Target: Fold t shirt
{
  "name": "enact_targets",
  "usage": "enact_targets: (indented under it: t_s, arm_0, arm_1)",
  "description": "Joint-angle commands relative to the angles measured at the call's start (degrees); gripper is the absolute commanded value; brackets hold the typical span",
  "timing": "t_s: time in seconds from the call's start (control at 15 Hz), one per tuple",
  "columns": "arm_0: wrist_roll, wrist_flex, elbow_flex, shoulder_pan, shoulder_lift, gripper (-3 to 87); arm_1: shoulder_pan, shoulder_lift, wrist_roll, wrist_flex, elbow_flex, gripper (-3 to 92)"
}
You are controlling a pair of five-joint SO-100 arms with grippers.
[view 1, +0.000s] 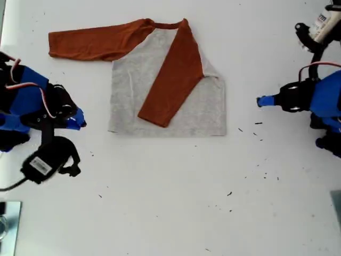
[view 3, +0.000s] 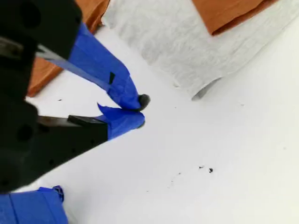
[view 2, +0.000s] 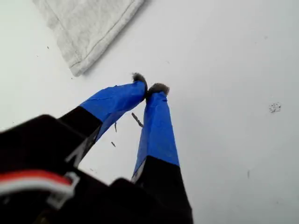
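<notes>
One sleeve of two is folded. Tabletop (view 1: pixel 170 208) carries the t shirt (view 1: pixel 128 101) flat. One rust sleeve lies across the grey body, the other is outstretched, and the body folds are left to do, I judge. A hem corner sits just ahead of my first end effector (view 2: pixel 148 87), which is clenched and empty. My second end effector (view 3: pixel 139 112) has its tips together and empty, with the outstretched sleeve just beside it. Labels on the arms are too blurred to read.

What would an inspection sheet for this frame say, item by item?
Surface: white table, no creases or spills seen.
Job's things: t shirt lies flat; one orange sleeve folded across the body, the other spread toward the exterior view's left.
Clutter: small dark specks.
Grippers: my first gripper shut, empty, off the shirt; my second gripper shut, empty, near the hem.
Cables: red and white wires on an arm.
Surroundings: metallic object at the exterior view's lower left edge.
</notes>
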Motion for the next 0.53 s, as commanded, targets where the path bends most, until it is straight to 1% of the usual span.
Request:
enact_targets:
  t_s: [0.0, 0.07, 0.13, 0.2, 0.27, 0.33, 0.4, 0.47]
  arm_0:
    - [3.43, 4.57, -4.39, -13.36, 1.58, -0.3]
    - [11.34, 5.45, -3.69, -23.73, 1.85, 0.5]
    - [19.69, 5.45, -2.72, -35.51, 1.49, 12.2]
    - [27.42, 5.45, -3.87, -46.76, 0.53, 19.0]
    - [33.93, 5.45, -5.89, -56.60, 0.88, 21.6]
    - [40.43, 5.63, -8.88, -64.86, 0.88, 24.9]
    - [45.44, 5.63, -10.72, -71.72, 0.35, 30.5]
    - [48.87, 5.45, -10.99, -77.26, -1.05, 34.2]
  arm_1:
    - [-0.70, 0.35, -0.88, 0.00, -0.53, 3.5]
    - [-0.88, 0.35, -1.05, -0.09, -0.79, 3.5]
    - [-1.58, 0.35, -1.05, -0.09, -0.88, 3.5]
    - [-2.29, 0.35, -0.79, -0.09, -0.88, 3.5]
    - [-2.90, 0.35, -0.62, 0.00, -0.88, 3.5]
    - [-3.16, 0.35, -0.44, 0.09, -0.79, 3.5]
    - [-3.16, 0.35, -0.35, 0.09, -0.79, 3.5]
    - [-2.90, 0.44, -0.44, 0.09, -0.79, 3.5]
